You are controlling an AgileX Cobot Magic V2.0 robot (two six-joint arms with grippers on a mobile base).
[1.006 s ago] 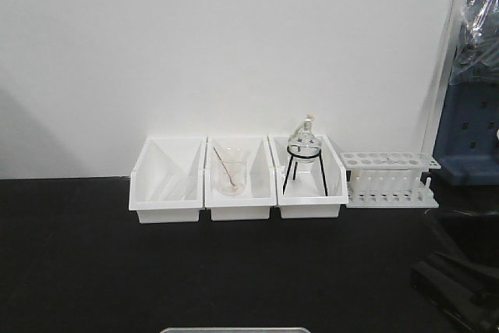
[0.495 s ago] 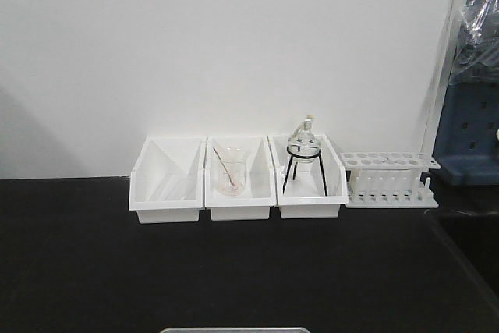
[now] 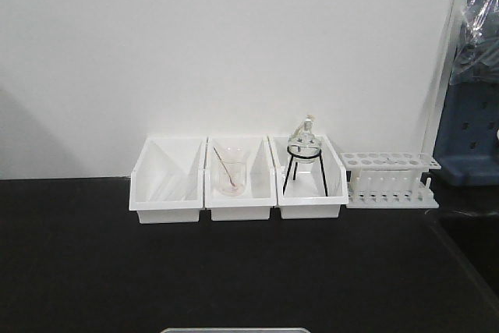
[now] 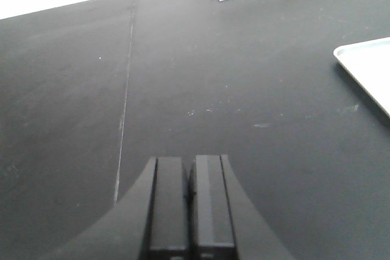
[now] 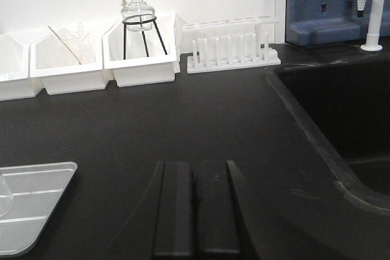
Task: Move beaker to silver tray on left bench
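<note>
Seemingly the placing is done: the beaker sits on the tray at my right wrist view's left edge, only its rim showing. Both my grippers, left and right, are closed, empty. Next I'd just confirm and park.

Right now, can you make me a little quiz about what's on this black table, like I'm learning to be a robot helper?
1. True or false: the right hand is shut and holding nothing.
2. Which white bin holds the flask on the black stand?
A. left
B. middle
C. right
3. Fill in: the white test tube rack stands just to the ____ of the bins in the front view.

Key: 1 true; 2 C; 3 right. Bonus fact: the silver tray lies near the right hand, and a sliver of clear glass shows at its edge.
</note>
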